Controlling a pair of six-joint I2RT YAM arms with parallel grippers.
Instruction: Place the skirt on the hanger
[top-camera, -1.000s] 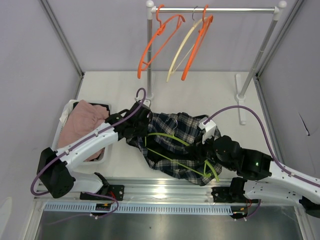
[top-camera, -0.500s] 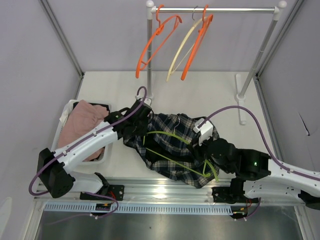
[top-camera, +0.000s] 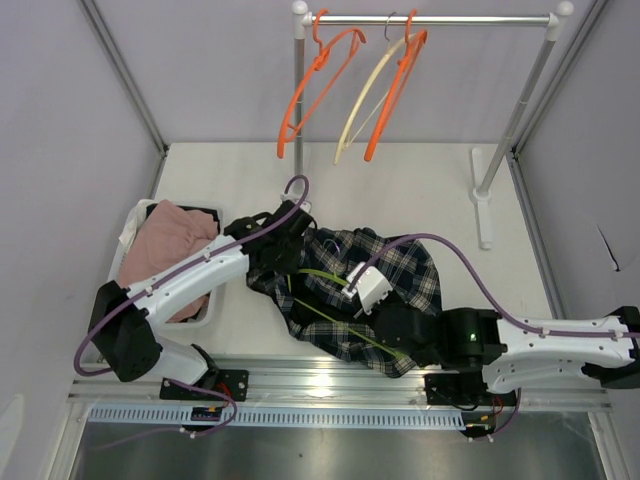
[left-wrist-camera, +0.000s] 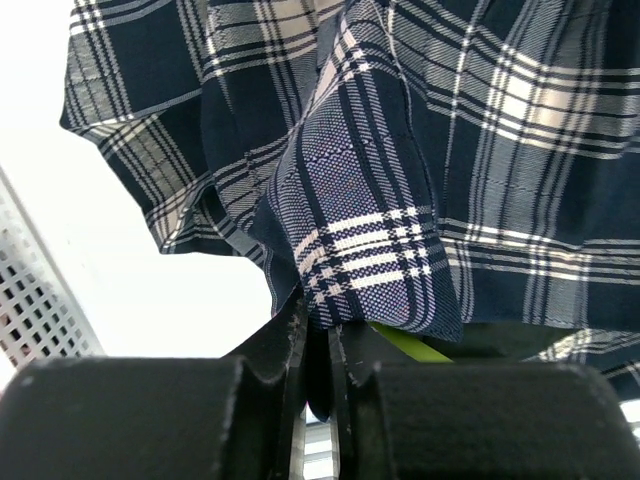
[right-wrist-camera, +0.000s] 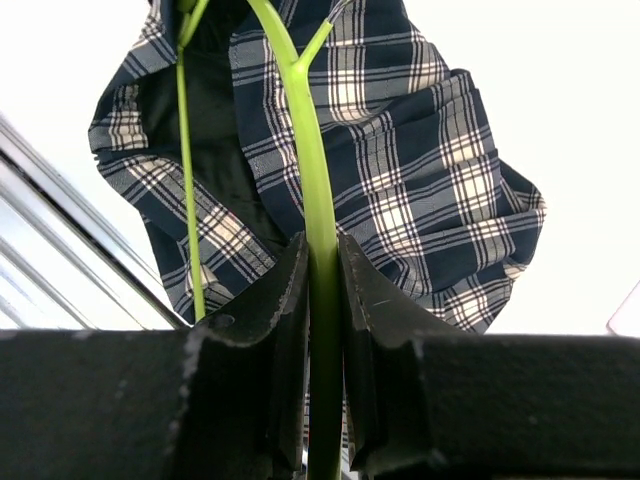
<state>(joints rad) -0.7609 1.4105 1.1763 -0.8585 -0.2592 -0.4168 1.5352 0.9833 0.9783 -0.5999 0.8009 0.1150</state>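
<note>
The dark plaid skirt (top-camera: 405, 272) lies bunched on the white table, with a green hanger (top-camera: 322, 276) threaded through it. My left gripper (top-camera: 283, 262) sits at the skirt's left edge. In the left wrist view its jaws (left-wrist-camera: 318, 330) stand nearly together, pinching a fold of the skirt (left-wrist-camera: 480, 150), and a strip of the hanger (left-wrist-camera: 410, 345) shows just behind. My right gripper (top-camera: 392, 338) is at the skirt's near side. It is shut (right-wrist-camera: 322, 260) on the hanger's green bar (right-wrist-camera: 305, 140), and the skirt (right-wrist-camera: 420, 190) hangs around that bar.
A white basket (top-camera: 132, 225) holding a pink garment (top-camera: 165, 250) stands at the left. Behind the table a clothes rack (top-camera: 430, 20) carries two orange hangers (top-camera: 320, 75) and a cream one (top-camera: 365, 95). Its foot (top-camera: 484, 210) rests at the back right. A metal rail (top-camera: 330, 375) runs along the near edge.
My right gripper has turned while holding the green hanger, and the skirt lies much as before. My left gripper has stayed almost where it was.
</note>
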